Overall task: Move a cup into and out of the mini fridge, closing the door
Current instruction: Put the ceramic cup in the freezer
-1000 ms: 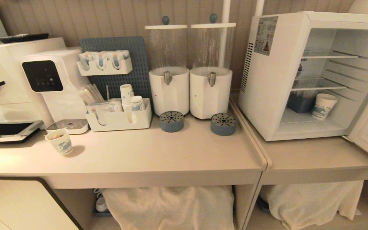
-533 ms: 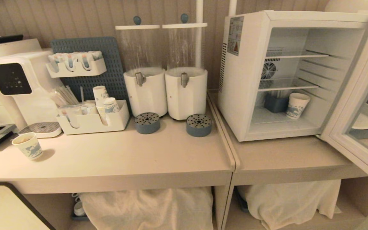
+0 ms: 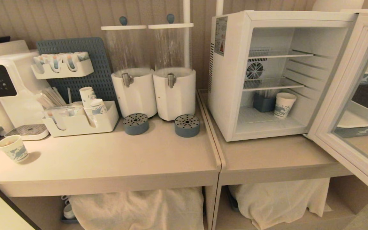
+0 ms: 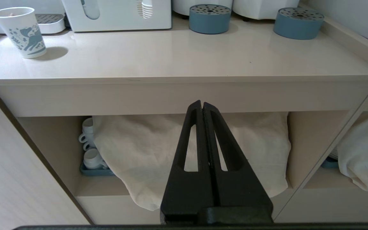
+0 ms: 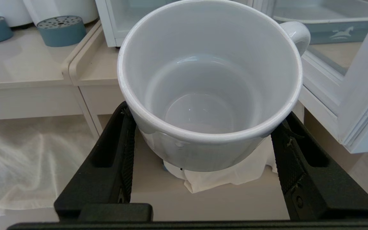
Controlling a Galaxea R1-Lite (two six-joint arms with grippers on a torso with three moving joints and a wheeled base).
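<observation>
Gripping the cup (image 5: 208, 86) by its two sides, the right gripper (image 5: 203, 140) has its black fingers (image 5: 125, 140) spread wide and pressed to the white wall, with the cup upright, empty, and its handle turned away toward the door (image 5: 347, 95). The cup shows only in the right wrist view; it hangs in front of the tabletop (image 5: 21, 70), below the level of its edge, short of the mini fridge (image 3: 235, 80).

The left gripper (image 4: 202, 107) has its fingers (image 4: 190, 140) pressed flat together on nothing, and it points at the open shelf under the tabletop, where a pale cloth (image 4: 158, 150) lies beside a few small white mugs (image 4: 89, 150) on a blue tray.

In the head view neither arm shows. The mini fridge stands on the right section of the tabletop with its door swung fully open to the right. Inside, on the bottom level, a blue-printed paper cup (image 3: 284, 104) stands beside a small blue container (image 3: 263, 103). To the left of the fridge stand two white dispensers (image 3: 153, 92) with blue drip cups (image 3: 187, 125) in front, and another printed paper cup (image 3: 12, 148) stands near the left edge.
</observation>
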